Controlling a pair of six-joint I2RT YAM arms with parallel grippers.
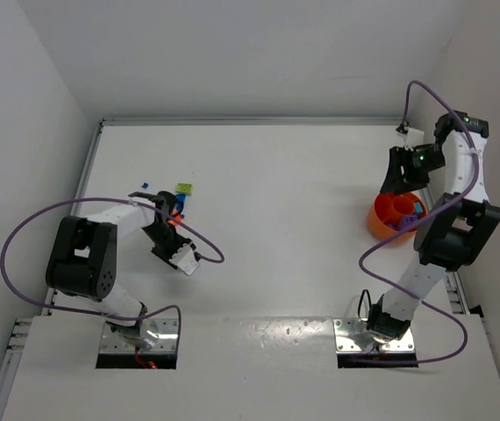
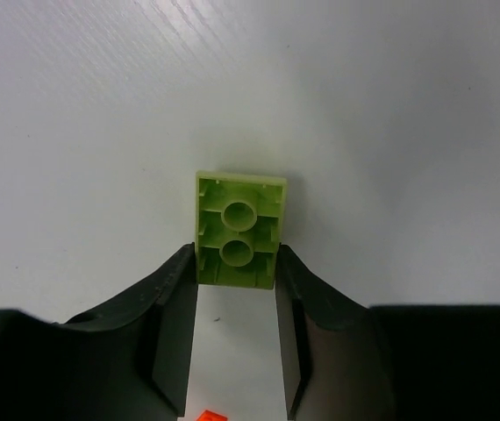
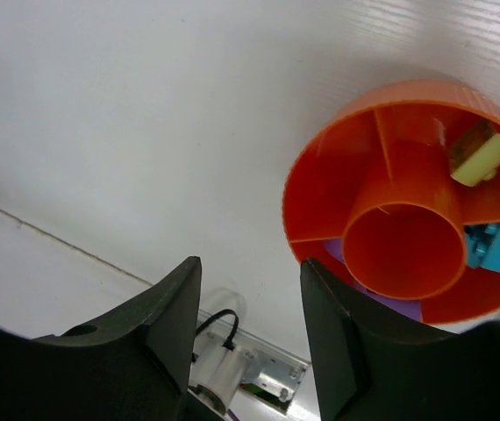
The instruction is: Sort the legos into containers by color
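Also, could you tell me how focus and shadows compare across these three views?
Top external: even light, faint shadows, bricks too small to resolve. Left wrist: lime green brick sharp, soft shadow around it. Right wrist: orange tub crisp, tool fingers dark, slightly soft.

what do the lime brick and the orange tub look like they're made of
The lime brick looks like moulded plastic, smooth and semi-matte: its hollow underside shows ribs and round tubes. The orange tub is probably plastic too, glossier, with soft highlights on thin walls and dividers.
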